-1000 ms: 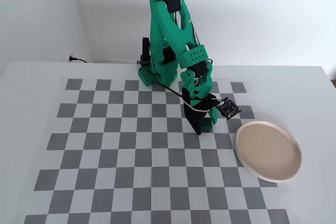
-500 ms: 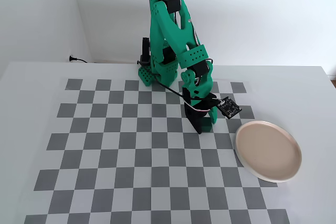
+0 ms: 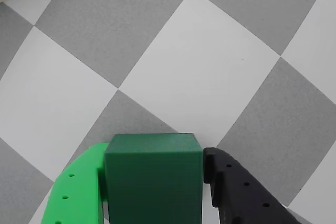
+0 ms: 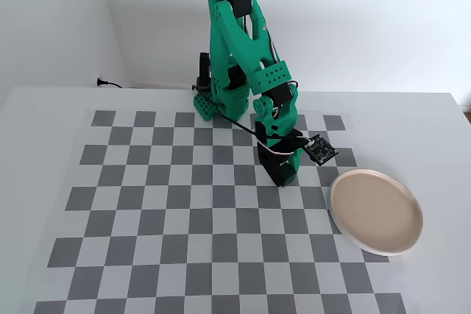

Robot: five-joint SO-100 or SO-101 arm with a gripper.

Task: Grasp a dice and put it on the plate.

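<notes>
Dice (image 3: 153,177) sits squarely between the two fingers in the wrist view: green finger (image 3: 76,195) against its left face, black finger (image 3: 239,192) close on its right face. Gripper (image 3: 153,182) reads as clamped on the cube; contact looks flush on the green side, and only a thin dark seam shows on the black side.

Cube is plain dark green, no pips visible, no long axis to speak of. Top face level, its edges parallel to the fingers, so it sits straight in the grip, not skewed.

Whether the cube is on the checkered mat (image 3: 199,66) or just off it — cannot tell from either view. In the fixed view the gripper (image 4: 282,174) is low over the mat, and the dice itself is hidden behind the fingers.

Plate (image 4: 375,211) lies to the right of the gripper and a little nearer the camera in the fixed view, near but apart, empty. In the wrist view only a pale sliver of plate shows at the top-left corner, ahead and left of the fingertips.

Judgement: grasp appears made; what remains is lift, carry toward the plate, release over its centre.
</notes>
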